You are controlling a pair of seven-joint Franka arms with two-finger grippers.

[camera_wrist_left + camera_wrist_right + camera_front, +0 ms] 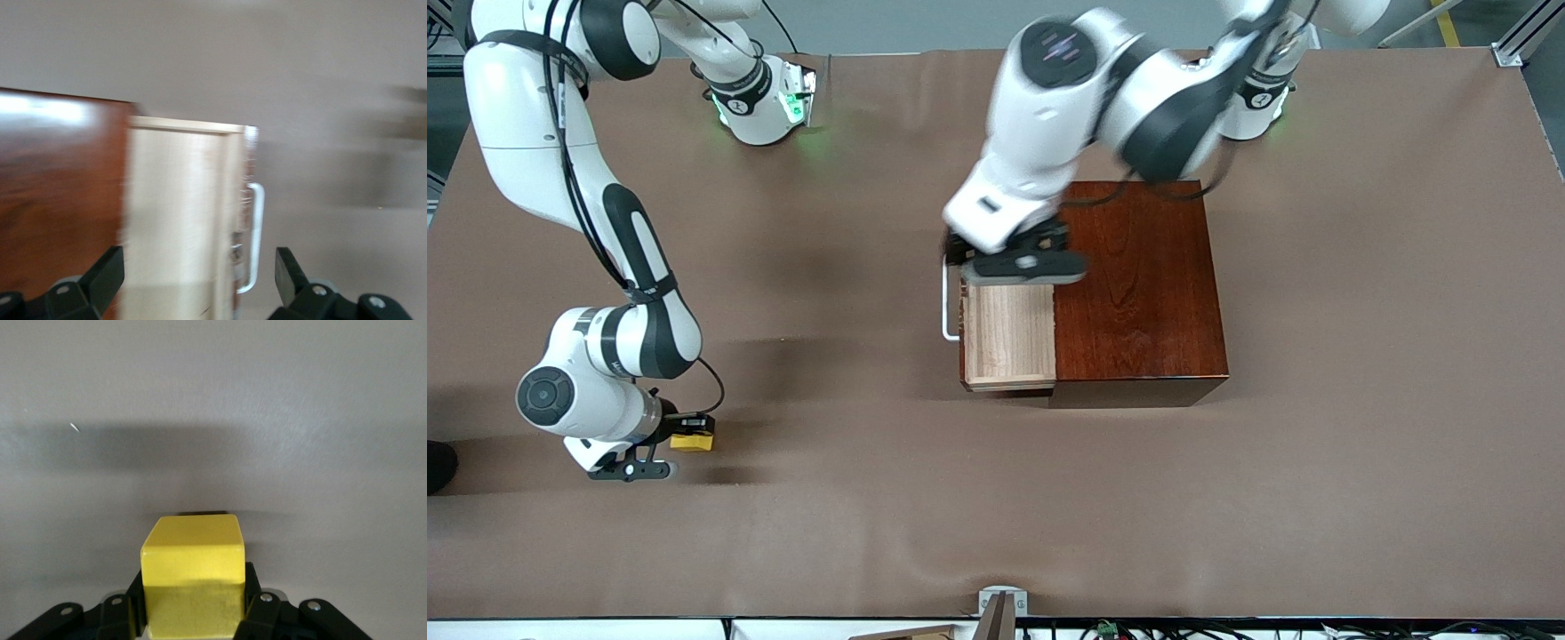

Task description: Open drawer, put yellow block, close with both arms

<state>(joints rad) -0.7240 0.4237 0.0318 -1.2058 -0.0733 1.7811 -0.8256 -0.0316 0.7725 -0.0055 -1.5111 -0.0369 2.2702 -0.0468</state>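
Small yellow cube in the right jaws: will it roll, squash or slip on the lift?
The small bright yellow cube has flat faces and crisp edges, so it likely won't roll. It looks rigid, undented between the right gripper jaws. Its matte faces probably grip well.

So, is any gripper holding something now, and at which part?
The right gripper is shut on the yellow block, one finger on each of two opposite side faces. The left gripper is open over the pulled-out drawer and holds nothing.

A brown cloth (1360,373) covers the worktop, creased toward 6 o'clock; aluminium framing (1525,36) stands at 1 o'clock, cables (1227,629) along 6.
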